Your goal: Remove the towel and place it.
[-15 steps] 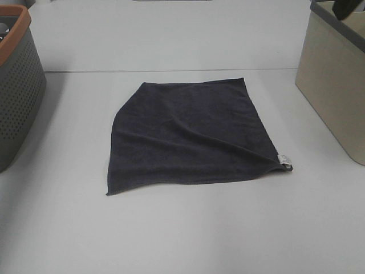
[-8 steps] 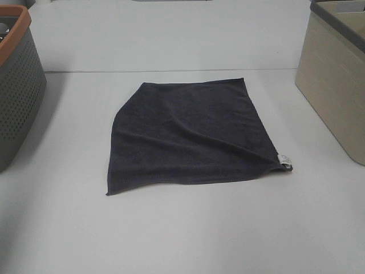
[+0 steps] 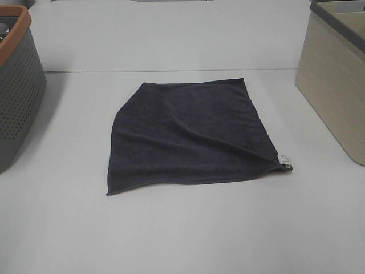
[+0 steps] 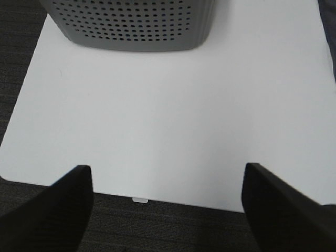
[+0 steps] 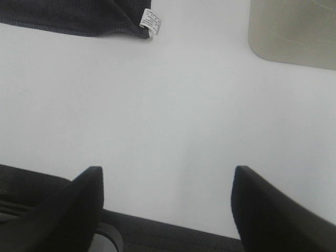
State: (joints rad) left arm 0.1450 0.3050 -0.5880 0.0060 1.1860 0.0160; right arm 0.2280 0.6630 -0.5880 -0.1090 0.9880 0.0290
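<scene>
The white tabletop (image 3: pixel 63 228) holds the flat towel (image 3: pixel 191 137) between two baskets; both grippers' fingers (image 4: pixel 63 210) are spread, empty.

Right wrist view: towel (image 5: pixel 79 18) cropped; tag (image 5: pixel 150 21) print unreadable.
</scene>
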